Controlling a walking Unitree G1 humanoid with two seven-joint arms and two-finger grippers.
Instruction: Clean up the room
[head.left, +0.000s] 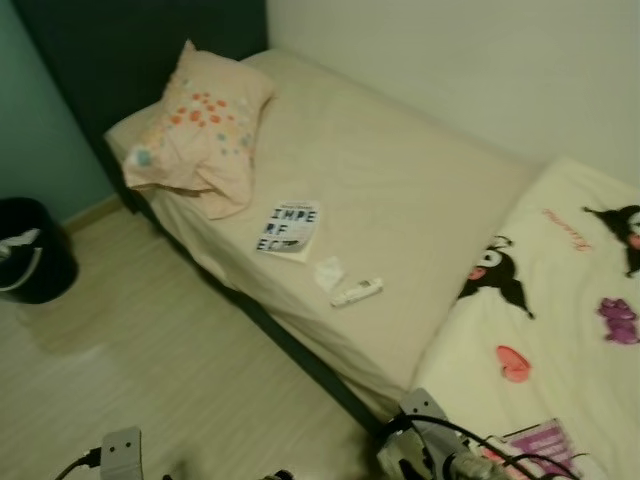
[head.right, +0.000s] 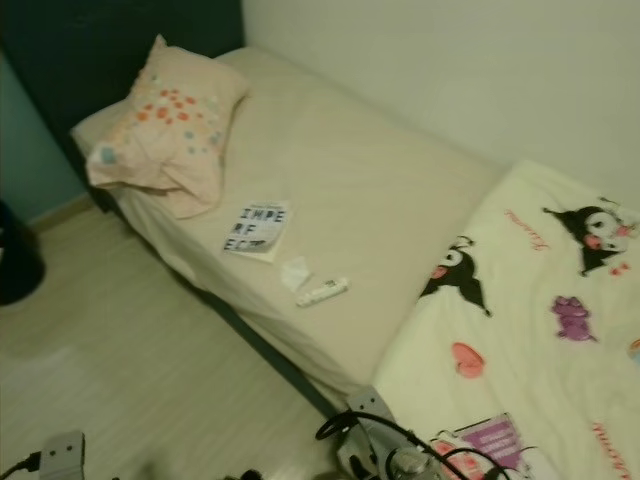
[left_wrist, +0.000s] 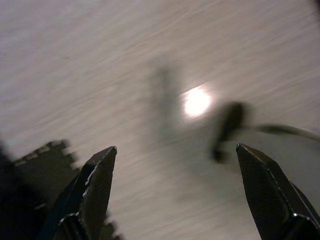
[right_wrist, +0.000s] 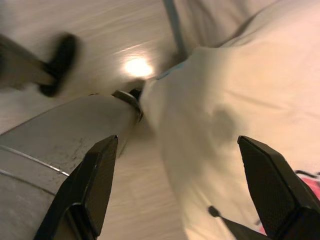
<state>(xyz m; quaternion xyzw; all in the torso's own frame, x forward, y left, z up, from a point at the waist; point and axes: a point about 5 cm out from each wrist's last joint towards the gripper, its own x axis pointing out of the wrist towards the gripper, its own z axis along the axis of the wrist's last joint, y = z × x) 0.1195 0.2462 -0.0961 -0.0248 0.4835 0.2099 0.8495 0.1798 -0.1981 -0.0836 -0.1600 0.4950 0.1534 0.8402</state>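
Things wait on the bed (head.left: 400, 190).
Both my grippers, left gripper (left_wrist: 175, 170) and right gripper (right_wrist: 175, 175), hang spread and empty; walking closer, I might bump the bed.

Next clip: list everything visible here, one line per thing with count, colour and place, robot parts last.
bed: one, beige sheet, against the wall
pillow: one, peach with dots, at the head of the bed
book: one, white with black letters, on the sheet below the pillow
crumpled paper: one, white, beside the book
tube: one, white, by the bed edge
blanket: one, cream with cartoon prints, on the bed foot
bin: one, black, on the floor
left gripper: fingers open, over floor
right gripper: fingers open, at the bed edge
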